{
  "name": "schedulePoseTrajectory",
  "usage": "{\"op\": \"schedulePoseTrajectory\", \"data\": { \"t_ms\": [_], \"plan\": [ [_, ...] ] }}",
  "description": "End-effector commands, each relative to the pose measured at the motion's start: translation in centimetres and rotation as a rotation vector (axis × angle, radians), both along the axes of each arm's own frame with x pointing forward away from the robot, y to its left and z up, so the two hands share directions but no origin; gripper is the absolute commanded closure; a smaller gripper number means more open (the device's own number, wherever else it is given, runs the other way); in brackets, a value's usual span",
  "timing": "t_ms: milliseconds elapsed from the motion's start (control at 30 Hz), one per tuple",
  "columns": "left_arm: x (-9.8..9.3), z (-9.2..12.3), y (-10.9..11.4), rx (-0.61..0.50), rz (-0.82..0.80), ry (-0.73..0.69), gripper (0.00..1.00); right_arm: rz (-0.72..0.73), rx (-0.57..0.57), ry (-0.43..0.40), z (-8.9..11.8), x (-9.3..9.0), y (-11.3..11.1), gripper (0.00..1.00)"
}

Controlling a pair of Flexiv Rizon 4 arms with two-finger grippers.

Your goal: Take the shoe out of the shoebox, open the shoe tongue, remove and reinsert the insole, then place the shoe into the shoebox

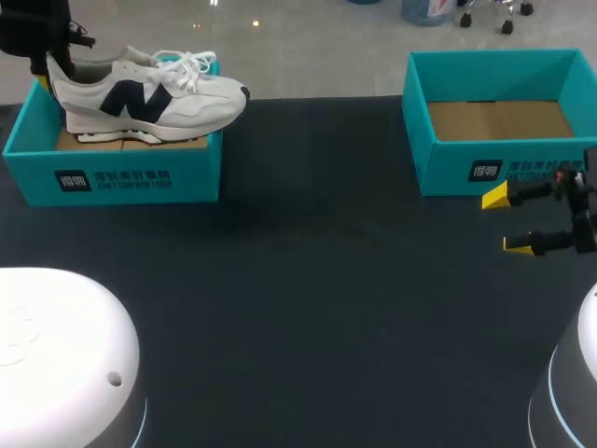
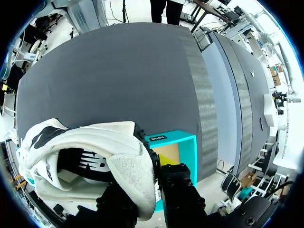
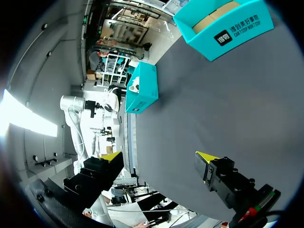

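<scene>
A white sneaker [image 1: 149, 98] with a dark side logo sits high in the left teal shoebox [image 1: 112, 173], sole about level with the rim, toe poking past the right wall. My left gripper [image 1: 51, 63] is shut on its heel at the far left. In the left wrist view the padded heel collar [image 2: 128, 175] is pinched between the gripper [image 2: 142, 194], with the shoebox [image 2: 173, 140] below. My right gripper [image 1: 520, 221] hangs open and empty in front of the right teal shoebox [image 1: 466, 168]. From the right wrist view, this gripper [image 3: 159, 159] faces the far shoebox [image 3: 142, 88].
The right shoebox [image 3: 223, 28] holds only its brown cardboard floor. Dark table [image 1: 308, 299] stretches between the two boxes. White rounded arm bases sit at the near left [image 1: 56, 355] and near right [image 1: 578, 392].
</scene>
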State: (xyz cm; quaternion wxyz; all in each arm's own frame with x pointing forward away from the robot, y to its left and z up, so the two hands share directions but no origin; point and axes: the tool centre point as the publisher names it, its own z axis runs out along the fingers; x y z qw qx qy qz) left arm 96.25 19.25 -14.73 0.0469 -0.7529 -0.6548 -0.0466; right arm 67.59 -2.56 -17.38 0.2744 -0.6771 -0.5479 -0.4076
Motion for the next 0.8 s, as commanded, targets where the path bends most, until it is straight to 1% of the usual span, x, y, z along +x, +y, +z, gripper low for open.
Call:
{"op": "schedulePoseTrajectory", "data": {
  "t_ms": [33, 133, 233, 267, 433, 633, 800],
  "plan": [
    [-1.2, 0.5, -0.9, -0.024, 0.019, 0.020, 1.00, -0.003, -0.003, 0.001, 0.0, -0.1, 0.1, 0.00],
    [-2.2, 0.7, -1.8, -0.027, 0.029, 0.039, 1.00, -0.003, -0.003, 0.001, 0.0, -0.1, 0.1, 0.00],
    [-2.9, 0.8, -2.8, -0.013, 0.030, 0.041, 1.00, -0.003, -0.003, 0.001, 0.0, -0.1, 0.1, 0.00],
    [-3.1, 0.9, -3.0, -0.034, 0.033, 0.043, 1.00, -0.003, -0.003, 0.001, 0.0, -0.1, 0.1, 0.00],
    [-4.2, 1.3, -4.7, -0.017, 0.026, 0.027, 1.00, -0.003, -0.003, 0.001, 0.0, -0.1, 0.1, 0.00],
    [-5.4, 1.2, -6.8, -0.044, -0.007, 0.036, 1.00, -0.003, -0.003, 0.001, 0.0, -0.1, 0.1, 0.00],
    [-6.1, 0.9, -8.0, -0.089, -0.015, 0.048, 1.00, -0.003, -0.003, 0.001, 0.0, -0.1, 0.1, 0.00]
  ]
}}
